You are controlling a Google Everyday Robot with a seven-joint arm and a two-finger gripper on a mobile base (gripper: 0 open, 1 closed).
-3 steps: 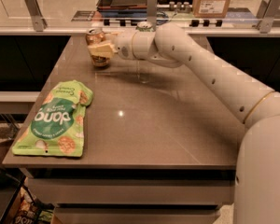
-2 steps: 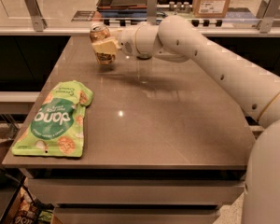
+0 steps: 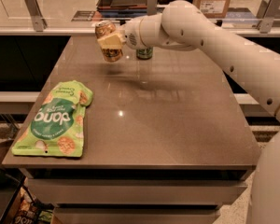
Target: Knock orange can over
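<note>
Brown and glossy, the desk [image 3: 177,115] runs back toward a railed counter, and the action sits at its far left part. The orange can [image 3: 113,55] is there, leaning with its silver top tipped to the left, and the pincer [image 3: 109,41] is clasped across its middle, one pale finger [image 3: 111,40] lying over the front of it. That hold looks like the means of the tip: gripped at mid-height, the can may be swung over sideways rather than merely nudged. Its base is lifted clear of the desk (a faint shadow lies below it).

Just behind the white arm [image 3: 200,27] stands a green can [image 3: 144,53], upright, near the orange one but apart from it, so a fall to the right might catch it. A green snack bag [image 3: 53,120] lies flat at the near left, well apart, out of the way.
</note>
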